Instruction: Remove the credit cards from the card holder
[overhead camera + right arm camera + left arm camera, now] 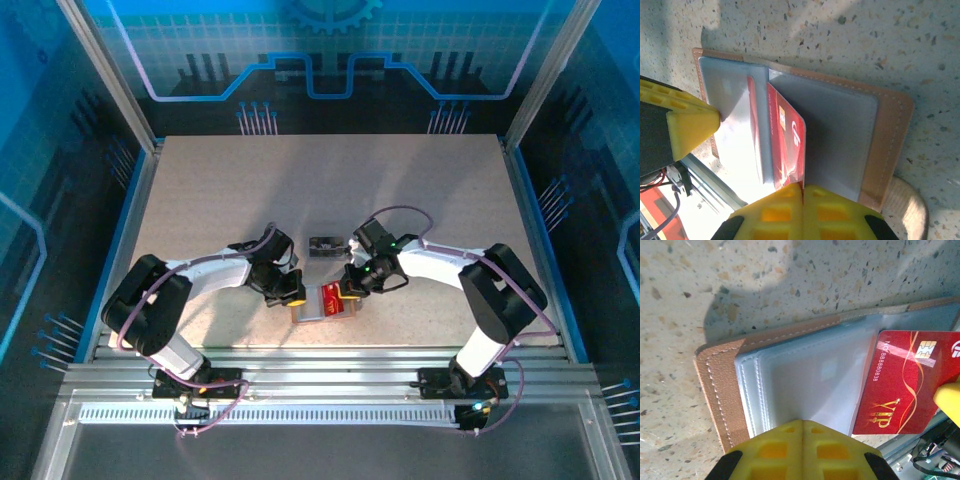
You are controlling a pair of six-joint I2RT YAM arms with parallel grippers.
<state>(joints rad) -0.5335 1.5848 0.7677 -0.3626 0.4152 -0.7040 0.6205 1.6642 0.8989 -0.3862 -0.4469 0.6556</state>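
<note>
The salmon-pink card holder lies open near the table's front edge, its pale pockets facing up. A red credit card with gold "VIP" lettering stands at the fold between the pockets, tilted up on edge. My right gripper is shut on the card's near edge, seen from above at the holder's right side. My left gripper is shut, its yellow tips pressed down on the holder's left pocket. Other cards are hidden.
A small tray with dark contents sits just behind the holder. Aluminium rails run along the front edge right beside the holder. Blue frame walls bound the speckled table, with open surface toward the back.
</note>
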